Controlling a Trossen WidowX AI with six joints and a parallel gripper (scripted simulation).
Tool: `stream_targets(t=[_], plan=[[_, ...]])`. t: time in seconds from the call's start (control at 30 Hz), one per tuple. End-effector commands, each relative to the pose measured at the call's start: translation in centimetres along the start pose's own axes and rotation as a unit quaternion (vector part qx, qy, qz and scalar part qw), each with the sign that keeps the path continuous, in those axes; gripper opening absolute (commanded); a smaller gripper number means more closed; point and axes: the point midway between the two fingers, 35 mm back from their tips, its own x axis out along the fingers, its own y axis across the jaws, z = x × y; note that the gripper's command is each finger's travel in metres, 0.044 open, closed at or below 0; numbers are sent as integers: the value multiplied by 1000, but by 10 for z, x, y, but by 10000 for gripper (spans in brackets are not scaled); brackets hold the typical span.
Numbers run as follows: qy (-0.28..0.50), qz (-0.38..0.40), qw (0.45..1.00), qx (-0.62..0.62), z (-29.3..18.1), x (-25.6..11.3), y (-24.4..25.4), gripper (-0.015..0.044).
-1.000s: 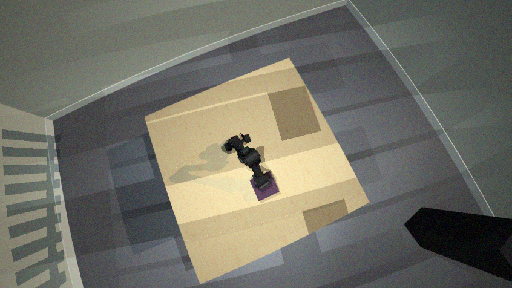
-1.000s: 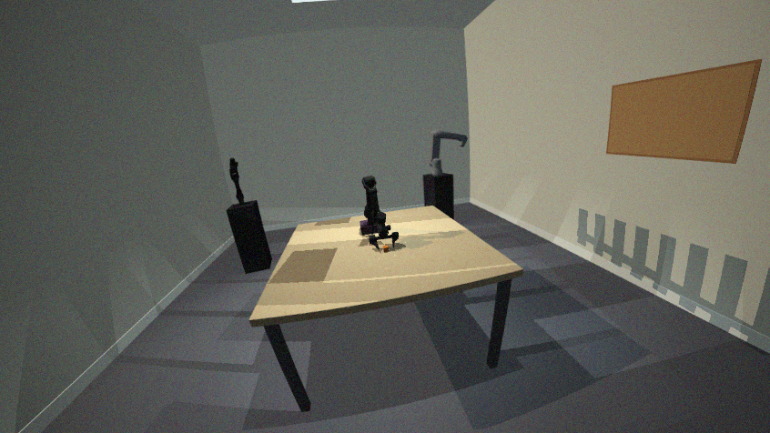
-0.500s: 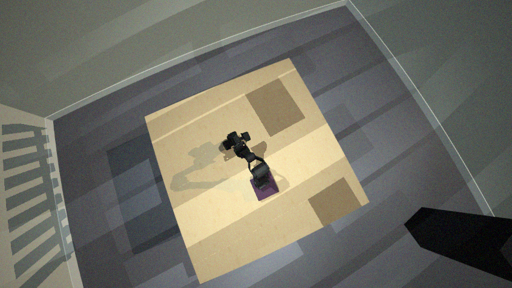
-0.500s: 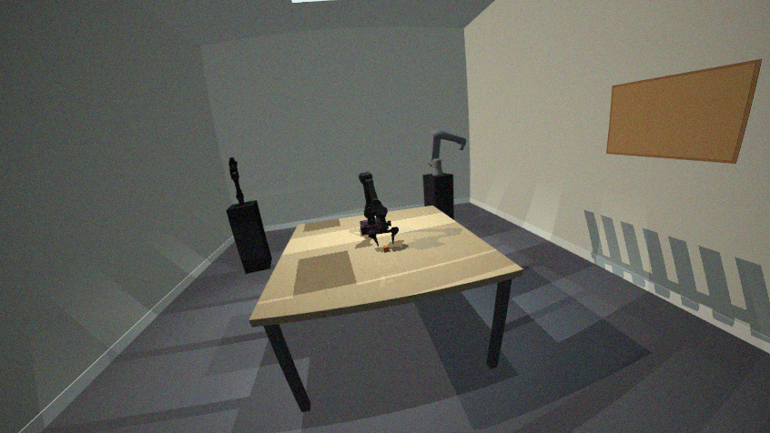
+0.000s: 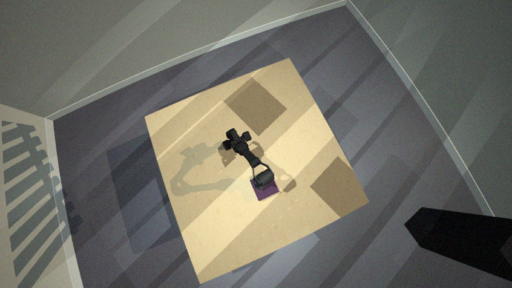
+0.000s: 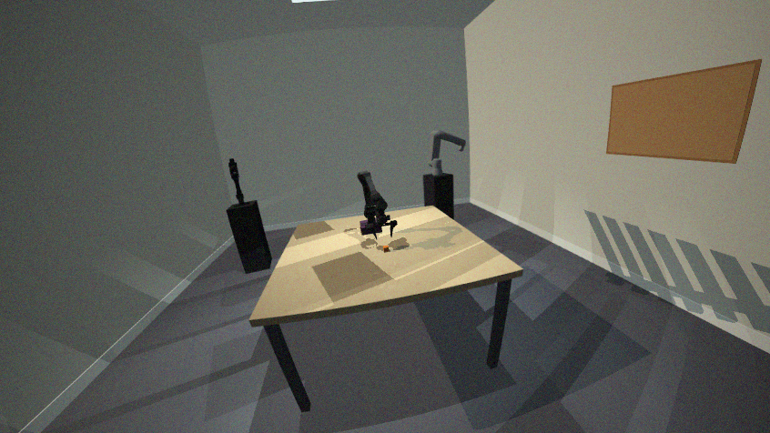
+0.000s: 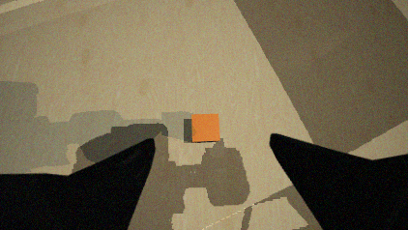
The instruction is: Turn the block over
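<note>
The small orange block (image 6: 386, 248) (image 7: 206, 128) rests on the table (image 5: 214, 236) (image 6: 301, 301) (image 7: 121, 48). The wrist view shows its plain orange top face, with a thin dark line along its lower edge. The marked side cannot be made out clearly. In the top view the block is hidden under the arm. My gripper (image 5: 236, 140) (image 6: 383, 236) (image 7: 213, 141) is open and empty. It hangs above the block, pointing down. In the wrist view the block lies between the fingertips in the picture, slightly nearer the left one and mostly above their line.
My arm's base stands on a purple plate (image 5: 266, 195) (image 6: 368, 226). Behind the table, a black arm (image 6: 237, 180) and a grey arm (image 6: 436, 147) stand on black pedestals off the table. Large shadows fall across the table top. An orange board (image 6: 678, 115) hangs on the right wall.
</note>
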Motion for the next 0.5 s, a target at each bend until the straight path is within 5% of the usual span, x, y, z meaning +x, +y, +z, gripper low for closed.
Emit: stream_targets(t=[0.0, 0.47], plan=[[51, 3, 999, 1, 13, 2, 2, 440], [261, 4, 965, 3, 44, -4, 1, 440]])
